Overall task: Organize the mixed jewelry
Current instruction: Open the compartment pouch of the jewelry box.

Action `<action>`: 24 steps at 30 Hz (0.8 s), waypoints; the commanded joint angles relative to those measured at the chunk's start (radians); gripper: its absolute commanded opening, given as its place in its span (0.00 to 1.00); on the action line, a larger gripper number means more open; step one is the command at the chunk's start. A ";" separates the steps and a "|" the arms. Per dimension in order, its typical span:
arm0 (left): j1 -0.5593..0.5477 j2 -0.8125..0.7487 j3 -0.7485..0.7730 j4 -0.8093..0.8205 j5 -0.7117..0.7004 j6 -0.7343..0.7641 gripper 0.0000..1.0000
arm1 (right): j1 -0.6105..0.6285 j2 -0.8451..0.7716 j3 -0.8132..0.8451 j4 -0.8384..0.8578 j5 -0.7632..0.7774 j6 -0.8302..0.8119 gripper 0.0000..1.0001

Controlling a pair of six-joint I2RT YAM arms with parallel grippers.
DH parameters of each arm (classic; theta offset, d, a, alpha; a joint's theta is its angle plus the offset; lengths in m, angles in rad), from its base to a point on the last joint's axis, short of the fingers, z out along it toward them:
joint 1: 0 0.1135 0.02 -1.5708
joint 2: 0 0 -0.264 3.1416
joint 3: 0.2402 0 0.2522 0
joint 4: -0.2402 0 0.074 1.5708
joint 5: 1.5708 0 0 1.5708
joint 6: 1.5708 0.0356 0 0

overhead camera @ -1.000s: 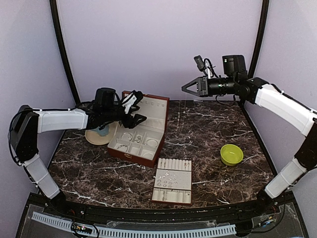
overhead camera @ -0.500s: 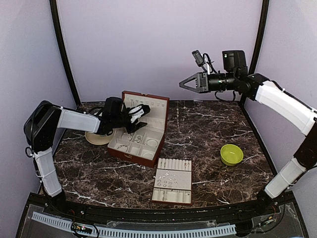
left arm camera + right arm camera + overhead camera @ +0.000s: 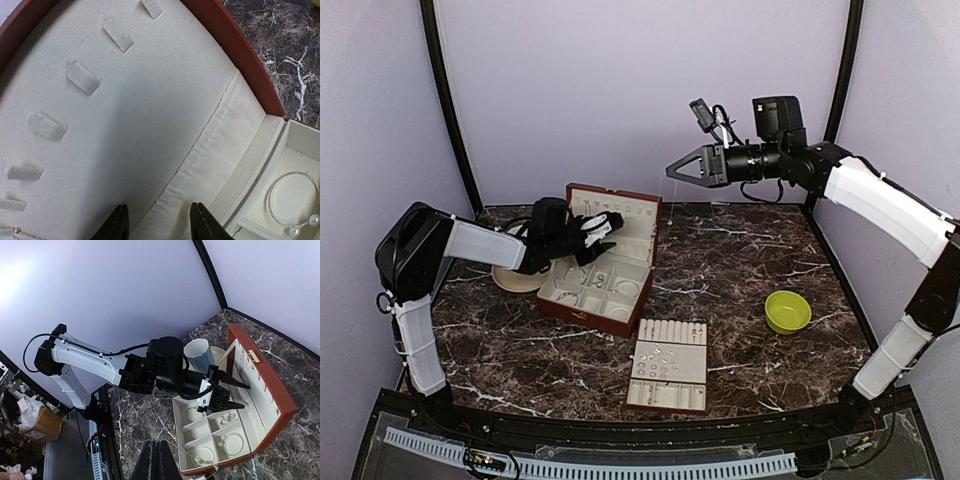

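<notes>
The mixed jewelry lies in the compartments of the open box, with more small pieces on the slotted tray. Only the left wrist view resolves a bracelet with two pearl ends in one compartment. We see the left gripper parted, holding nothing, close before the lid lining; the right gripper — high over the table — is closed. The right wrist view alone plainly shows the mug behind the left arm.

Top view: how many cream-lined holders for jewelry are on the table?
2. The open reddish-brown box stands left of centre, toward the back, with the left gripper at its lid. The flat slotted ring tray lies in the middle, near the front. None seems hidden.
</notes>
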 commanded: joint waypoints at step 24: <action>0.004 0.050 -0.051 0.093 0.004 0.017 0.39 | 0.044 0.029 0.032 0.018 0.004 0.001 0.00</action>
